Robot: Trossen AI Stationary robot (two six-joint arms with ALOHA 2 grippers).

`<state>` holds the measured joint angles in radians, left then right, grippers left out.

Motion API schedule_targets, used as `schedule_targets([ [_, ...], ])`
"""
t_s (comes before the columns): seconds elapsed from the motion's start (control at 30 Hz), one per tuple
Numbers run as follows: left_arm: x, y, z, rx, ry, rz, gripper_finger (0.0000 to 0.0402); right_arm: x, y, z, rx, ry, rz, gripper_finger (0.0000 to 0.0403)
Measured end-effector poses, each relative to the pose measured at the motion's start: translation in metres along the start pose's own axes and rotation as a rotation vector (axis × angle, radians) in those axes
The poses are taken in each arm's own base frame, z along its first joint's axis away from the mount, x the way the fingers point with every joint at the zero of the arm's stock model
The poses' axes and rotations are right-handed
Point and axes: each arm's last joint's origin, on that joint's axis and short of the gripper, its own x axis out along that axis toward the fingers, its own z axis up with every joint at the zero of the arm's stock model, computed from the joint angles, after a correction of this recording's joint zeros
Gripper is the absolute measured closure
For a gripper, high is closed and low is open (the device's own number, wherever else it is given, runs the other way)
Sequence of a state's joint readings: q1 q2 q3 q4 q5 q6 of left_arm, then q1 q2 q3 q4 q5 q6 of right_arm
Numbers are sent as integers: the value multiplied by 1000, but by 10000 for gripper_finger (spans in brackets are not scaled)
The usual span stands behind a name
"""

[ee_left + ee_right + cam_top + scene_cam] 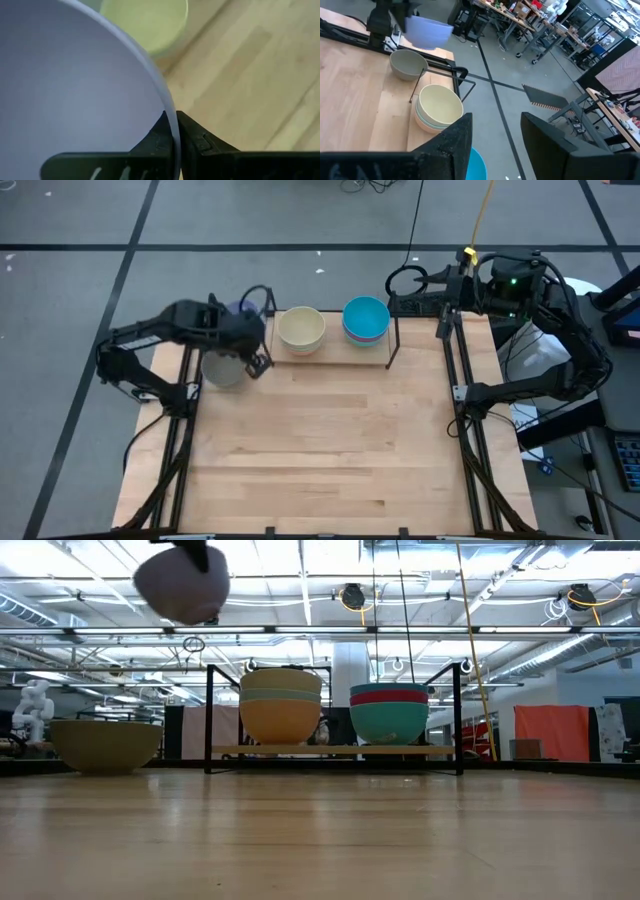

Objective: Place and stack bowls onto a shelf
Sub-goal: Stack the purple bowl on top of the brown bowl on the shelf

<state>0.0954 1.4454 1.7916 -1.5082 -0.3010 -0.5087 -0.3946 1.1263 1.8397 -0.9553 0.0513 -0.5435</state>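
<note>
- Left gripper (175,131) was pinched shut on the lavender bowl's (75,90) rim, holding it up high, probably so it'd clear the stacks.
- Shelf (335,750) already held two stacks.
- Grey-olive bowl (224,368) sat on the table (330,450), just beside the shelf.
- Right gripper (495,131) was parked partly open, empty, behind the shelf.

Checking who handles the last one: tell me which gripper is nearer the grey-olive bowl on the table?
Left. The left gripper, shut on the lavender bowl's rim, hangs high above the grey-olive bowl. The right gripper waits open beyond the shelf's far end.
</note>
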Motion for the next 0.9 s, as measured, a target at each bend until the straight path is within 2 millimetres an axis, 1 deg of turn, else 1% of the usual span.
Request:
schedule_targets([
  [0.17, -10, 16, 29, 32, -139, 6, 394, 0, 0, 0, 18, 4, -10, 241],
  [0.27, -11, 25, 48, 48, -199, 27, 394, 0, -2, -1, 37, 31, -57, 241],
  [0.4, -8, 41, 74, 24, -218, 22, 394, 0, -4, -2, 42, 66, -118, 241],
  [0.5, -1, 52, 92, 42, -219, 0, 394, 0, -4, -2, 43, 67, -119, 241],
  [0.6, 10, 54, 109, 85, -216, -11, 394, 0, -4, -2, 43, 66, -118, 241],
  [0.7, 21, 53, 124, 133, -226, -25, 394, 0, -3, -2, 47, 66, -116, 241],
  [0.9, 40, 43, 145, 240, -311, -38, 394, 0, -3, -2, 90, 64, -118, 241],
])
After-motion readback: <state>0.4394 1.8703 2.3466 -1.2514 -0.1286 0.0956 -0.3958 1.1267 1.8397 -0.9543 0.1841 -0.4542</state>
